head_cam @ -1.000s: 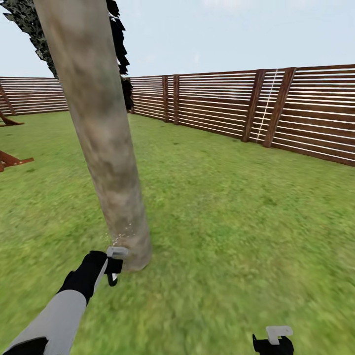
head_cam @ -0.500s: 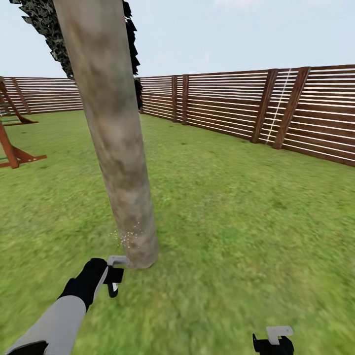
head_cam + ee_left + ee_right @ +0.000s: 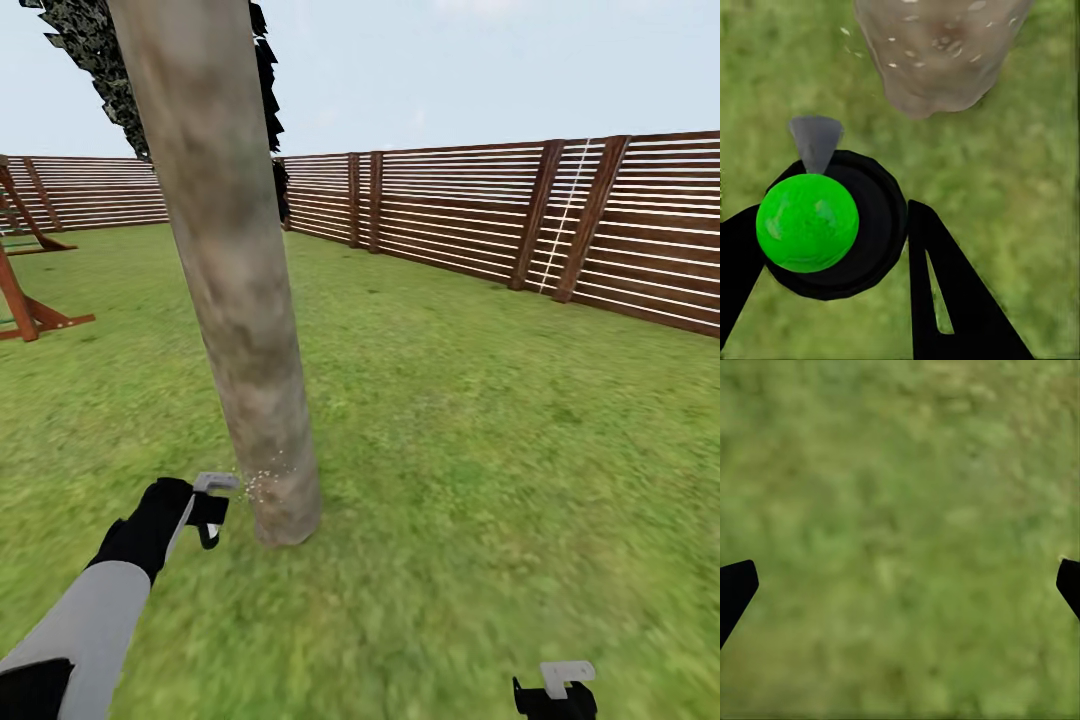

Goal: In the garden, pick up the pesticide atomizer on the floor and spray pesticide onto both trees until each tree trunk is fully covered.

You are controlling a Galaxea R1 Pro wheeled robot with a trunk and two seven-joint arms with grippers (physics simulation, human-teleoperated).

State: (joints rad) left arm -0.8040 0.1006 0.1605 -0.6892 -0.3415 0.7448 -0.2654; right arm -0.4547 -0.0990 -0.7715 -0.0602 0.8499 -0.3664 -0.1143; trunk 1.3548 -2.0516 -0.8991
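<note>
Your left gripper [image 3: 210, 508] sits low over the grass [image 3: 480, 420], at about eight o'clock from the foot of the tree trunk [image 3: 235, 290] and just beside it without touching. Its fingers [image 3: 945, 292] are closed around the atomizer [image 3: 832, 225], a dark round body with a bright green ball on it and a grey nozzle that points toward the trunk's base. In the left wrist view you can see pale specks scattered across the bark at the bottom of the trunk, and in the head view a small cloud of the same specks hangs between the nozzle and the bark. The trunk rises thick and mottled grey-brown, leaning slightly toward eleven o'clock as it runs out of the head view. A dark-leaved tree [image 3: 90, 50] shows behind it near the top. Your right gripper [image 3: 556, 690] hangs low at about five o'clock from the trunk, well apart from it; its fingertips [image 3: 736, 585] stand wide apart at the two sides of the right wrist view, holding nothing, with grass below. A slatted wooden fence [image 3: 600, 220] closes the lawn from twelve round to three o'clock, and a reddish wooden frame [image 3: 25, 300] stands at the far nine o'clock side
</note>
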